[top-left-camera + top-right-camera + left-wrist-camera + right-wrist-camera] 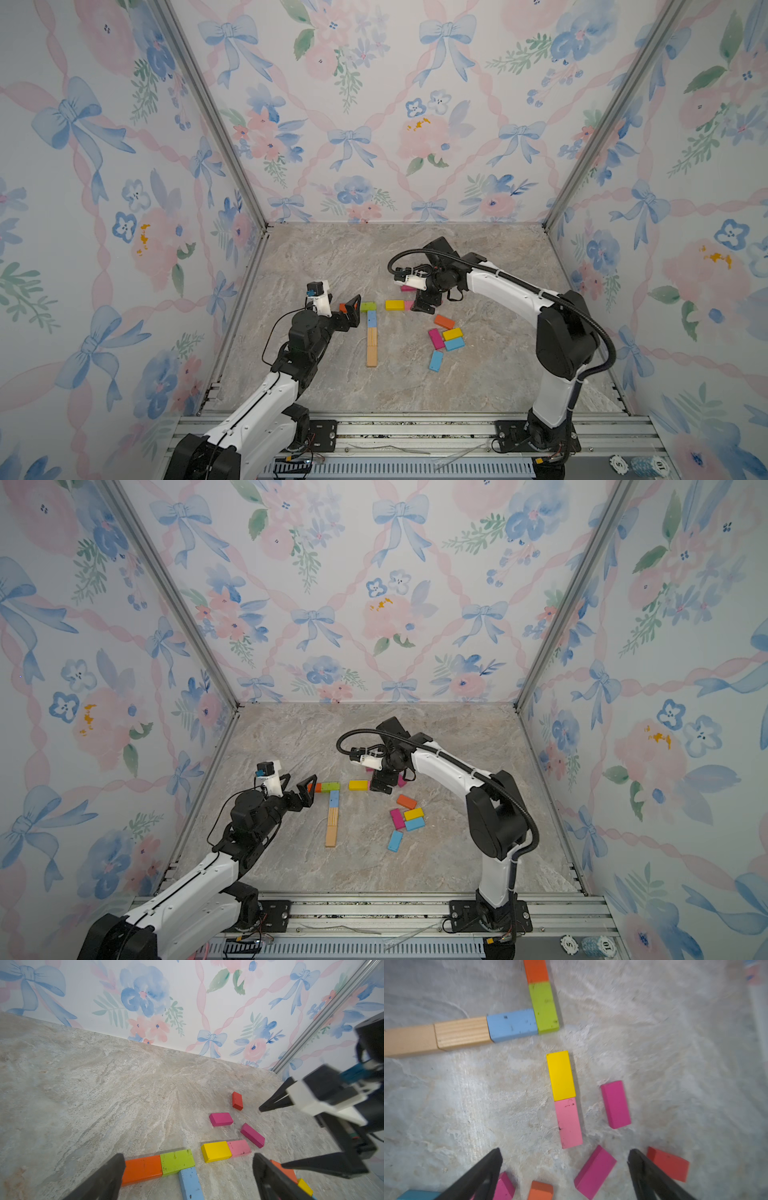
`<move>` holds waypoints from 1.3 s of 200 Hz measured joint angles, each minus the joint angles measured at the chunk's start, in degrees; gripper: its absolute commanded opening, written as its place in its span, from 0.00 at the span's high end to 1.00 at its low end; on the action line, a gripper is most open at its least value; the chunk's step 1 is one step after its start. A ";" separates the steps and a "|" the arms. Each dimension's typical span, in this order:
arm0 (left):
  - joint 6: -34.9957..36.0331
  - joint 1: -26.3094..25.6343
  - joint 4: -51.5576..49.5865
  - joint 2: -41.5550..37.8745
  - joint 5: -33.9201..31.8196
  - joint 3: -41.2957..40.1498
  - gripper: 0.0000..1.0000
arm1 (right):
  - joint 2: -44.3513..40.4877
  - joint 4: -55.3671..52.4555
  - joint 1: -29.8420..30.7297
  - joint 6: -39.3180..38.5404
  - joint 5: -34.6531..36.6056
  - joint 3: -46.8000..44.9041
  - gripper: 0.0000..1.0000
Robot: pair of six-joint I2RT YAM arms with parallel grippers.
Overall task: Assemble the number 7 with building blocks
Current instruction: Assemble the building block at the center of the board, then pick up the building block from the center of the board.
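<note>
An orange block (pixel 142 1168) and a green block (pixel 176 1160) lie end to end. Below the green one a blue block (pixel 371 319) and two plain wood blocks (pixel 372 347) form a straight stem. After a gap, a yellow block (pixel 561 1075) and a pink block (pixel 568 1123) lie end to end, in line with the green one. My left gripper (pixel 188 1158) is open, hovering by the orange block (pixel 318 787). My right gripper (pixel 564 1153) is open and empty, just off the pink block's outer end and above a loose magenta block (pixel 595 1172).
Loose blocks lie right of the stem: orange (pixel 444 321), magenta (pixel 436 338), yellow (pixel 452 333) and two blue (pixel 454 343). Another magenta block (pixel 615 1104) and a red one (pixel 668 1163) lie near the right gripper. Patterned walls enclose three sides. A metal rail (pixel 415 432) runs along the front.
</note>
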 measured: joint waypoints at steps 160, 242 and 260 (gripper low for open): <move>0.00 0.00 0.02 0.04 0.02 0.00 0.02 | 26.88 -2.21 -2.40 -4.35 1.07 18.97 0.08; -0.20 0.22 0.02 0.20 0.04 0.00 0.02 | 33.73 -10.01 -2.25 -9.53 4.66 29.11 0.27; -0.20 0.37 0.02 0.20 0.04 0.00 0.02 | 34.62 -11.69 -2.32 -9.81 5.44 30.88 0.48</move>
